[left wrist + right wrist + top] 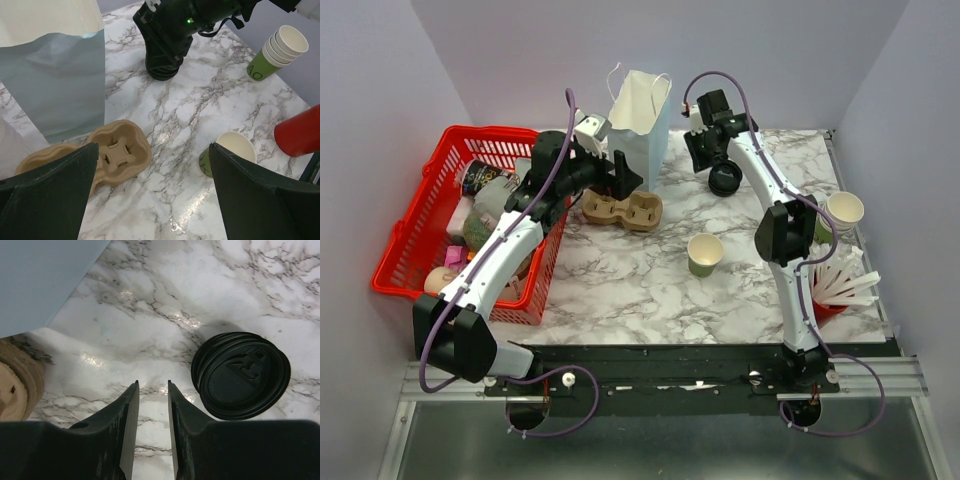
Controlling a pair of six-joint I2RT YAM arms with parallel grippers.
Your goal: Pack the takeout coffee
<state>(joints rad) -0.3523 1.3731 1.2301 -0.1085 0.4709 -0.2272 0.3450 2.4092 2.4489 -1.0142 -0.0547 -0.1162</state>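
The olive-green paper cup (pixel 705 254) stands open and lidless on the marble table, white inside; it also shows in the left wrist view (pixel 229 146), partly behind my right finger. A stack of black sip lids (pixel 725 180) lies at the back; it shows in the right wrist view (pixel 240 375) and the left wrist view (pixel 161 71). My right gripper (pixel 703 158) hovers just left of the lids, jaws a narrow gap apart and empty (pixel 152 384). My left gripper (pixel 624 180) is wide open and empty (pixel 152 192), raised high by the paper bag.
A brown pulp cup carrier (pixel 623 210) lies beside a white paper bag (pixel 642 115). A red basket (pixel 410 255) of goods stands at left. A stack of green cups (pixel 840 212) and a red cup of white sticks (pixel 835 290) stand at right.
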